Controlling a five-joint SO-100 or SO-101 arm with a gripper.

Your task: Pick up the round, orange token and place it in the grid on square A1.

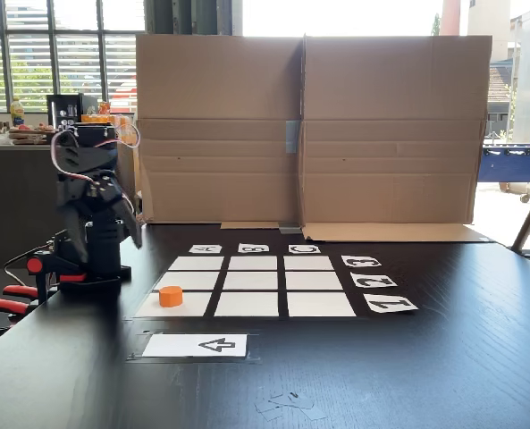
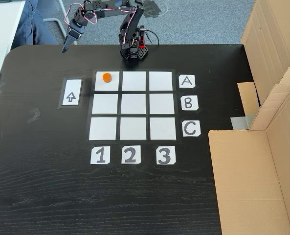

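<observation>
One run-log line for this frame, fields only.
token: orange token resting in square A1 of grid | gripper: apart from token, beyond the arrow card | jaws: unclear

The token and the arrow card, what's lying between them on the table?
Nothing loose. In the top-down fixed view, the token sits in its white cell, and between it and the arrow card there is just the cell's edge and a bare strip of black table.

one fixed view low at the table (image 1: 443, 357) edge, near tabletop height, facing the cardboard wall (image 1: 305, 130) — arm (image 1: 90, 210) at left, grid (image 1: 256, 284) mid-distance. another fixed view high overhead, looking steeply down, arm (image 2: 118, 24) at top, cardboard (image 2: 262, 161) at right. shared in both fixed views — grid (image 2: 132, 107), arrow card (image 1: 196, 345), arm, tabletop.
</observation>
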